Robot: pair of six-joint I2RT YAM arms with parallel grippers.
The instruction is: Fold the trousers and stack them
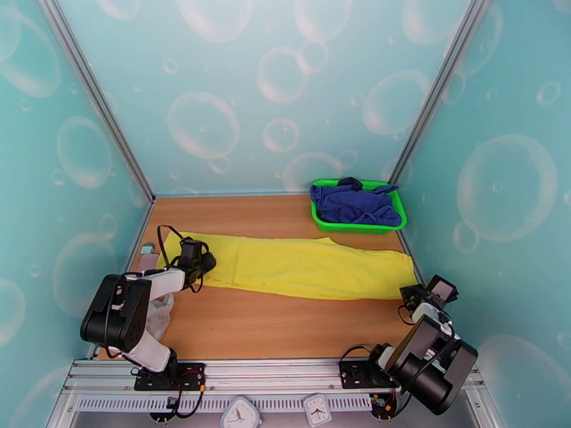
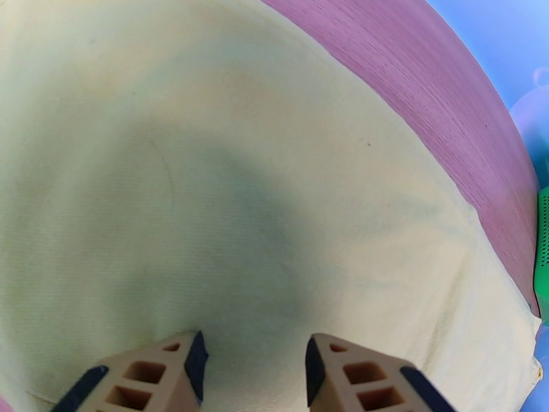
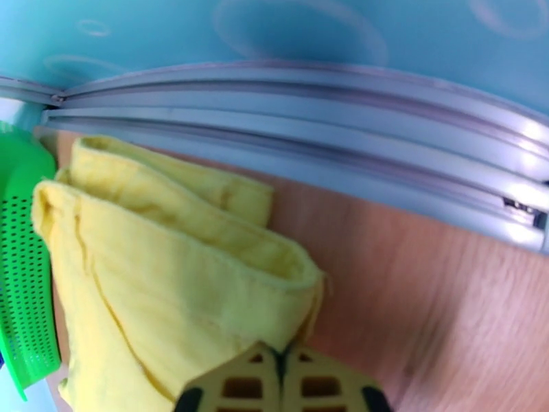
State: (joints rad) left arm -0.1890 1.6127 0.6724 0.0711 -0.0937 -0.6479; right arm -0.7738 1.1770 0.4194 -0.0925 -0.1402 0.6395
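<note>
two small clocks (image 1: 240, 413) sit at the near edge, between the arm bases. just past the left base a small grey-white cloth (image 1: 158, 317) lies crumpled on the desk (image 1: 271, 322), partly under the left arm.

right gripper (image 3: 280, 351) is low at the desk's right side, at the right end of the trousers (image 1: 300, 265). in the right wrist view its fingers are pressed together w/ no gap. the bunched yellow edge comes right up to the tips. can't tell if any fabric is caught between them.

left gripper (image 2: 254, 351) is over the left end of the trousers. in the left wrist view its fingers (image 2: 171, 369) stand apart, nothing between them, pointing down at flat yellow fabric w/ its shadow on it.

the trousers lie stretched left to right across the middle of the desk, mostly flat, a long yellow strip. the left end is near the left wall, the right end close to the right wall. at the right end the fabric is doubled over in soft layers, close beside the green basket (image 1: 357, 228), as the right wrist view shows.

further back, in the far right corner, the basket holds a dark blue garment (image 1: 353, 205) heaped inside. basket and trousers are near each other in the top view, w/ a strip of bare wood between them.

behind it all is the teal back wall (image 1: 271, 87) w/ bubble print.
</note>
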